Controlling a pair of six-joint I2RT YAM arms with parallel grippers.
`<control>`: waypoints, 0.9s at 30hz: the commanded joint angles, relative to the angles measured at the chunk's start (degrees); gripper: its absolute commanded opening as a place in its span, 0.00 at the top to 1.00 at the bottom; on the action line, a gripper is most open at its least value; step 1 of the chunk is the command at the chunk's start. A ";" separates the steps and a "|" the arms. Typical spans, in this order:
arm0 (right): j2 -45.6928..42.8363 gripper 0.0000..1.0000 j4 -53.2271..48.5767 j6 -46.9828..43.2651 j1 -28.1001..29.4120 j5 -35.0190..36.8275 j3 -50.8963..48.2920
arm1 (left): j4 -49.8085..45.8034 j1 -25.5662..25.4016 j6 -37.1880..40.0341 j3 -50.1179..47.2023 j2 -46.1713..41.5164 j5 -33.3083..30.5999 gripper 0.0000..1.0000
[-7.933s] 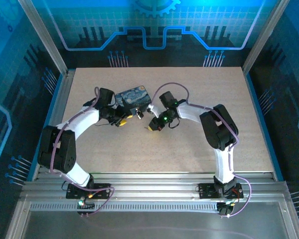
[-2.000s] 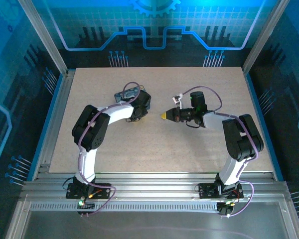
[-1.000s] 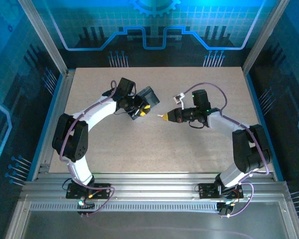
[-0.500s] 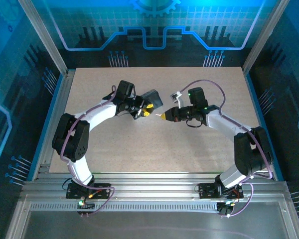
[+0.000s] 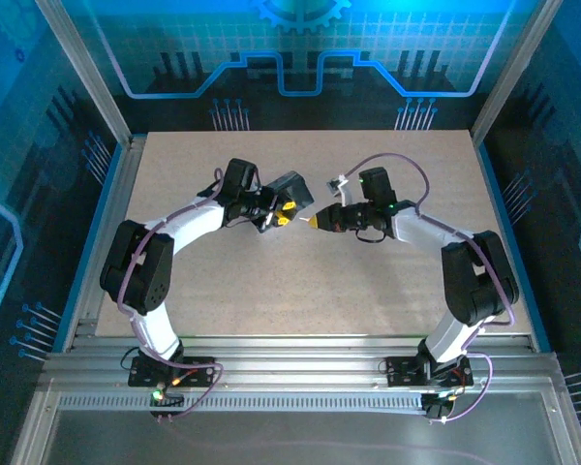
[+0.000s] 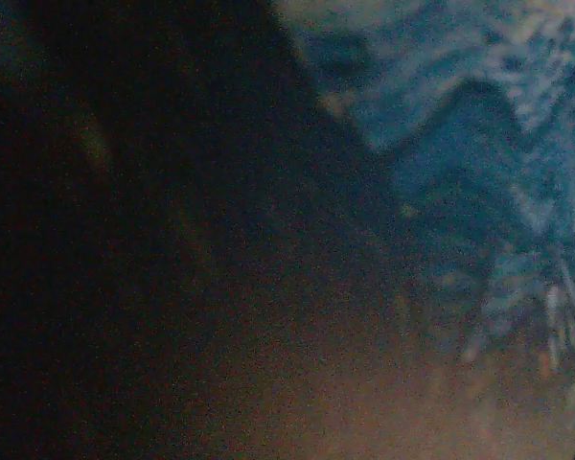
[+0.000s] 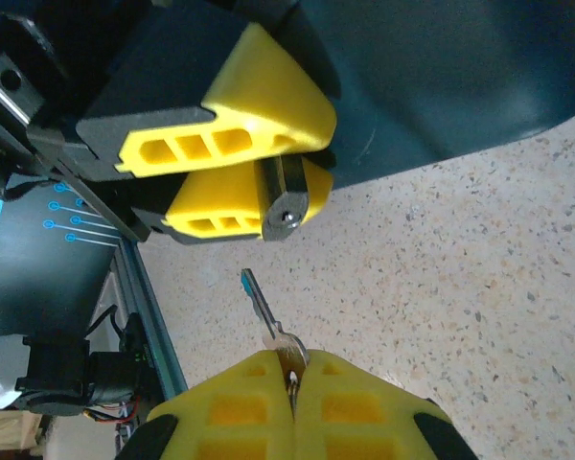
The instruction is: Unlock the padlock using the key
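In the right wrist view the small padlock (image 7: 286,203) sits pinched between my left gripper's yellow fingers (image 7: 240,105), its round keyhole end facing the key. My right gripper (image 7: 292,379) is shut on the bow of the silvery key (image 7: 264,316). The blade points up at the padlock, with a short gap between them. From the top view, the left gripper (image 5: 283,213) and right gripper (image 5: 314,222) meet tip to tip above the table's middle back. The dark box with the blue swirl picture (image 5: 292,186) hangs tilted at the left gripper.
The box's blue swirl face (image 6: 479,144) looms blurred against the left wrist camera. The speckled beige tabletop (image 5: 368,291) lies below both grippers. An aluminium frame rail (image 7: 144,307) runs along the table's left side.
The right gripper with the key has moved left toward the padlock. The left gripper with padlock and box has shifted slightly right, so the gap has narrowed.
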 commanded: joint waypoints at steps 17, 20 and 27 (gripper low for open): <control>3.69 1.00 5.15 3.39 1.00 -2.21 1.78 | 5.73 0.37 -3.83 -3.30 -3.09 0.87 1.00; 3.99 1.00 5.55 3.66 0.99 -2.26 1.70 | 6.08 0.37 -4.11 -3.55 -3.11 0.87 1.00; 3.42 1.00 6.08 3.35 0.99 -1.98 0.21 | 6.35 0.50 -4.55 -4.43 -3.43 0.20 1.00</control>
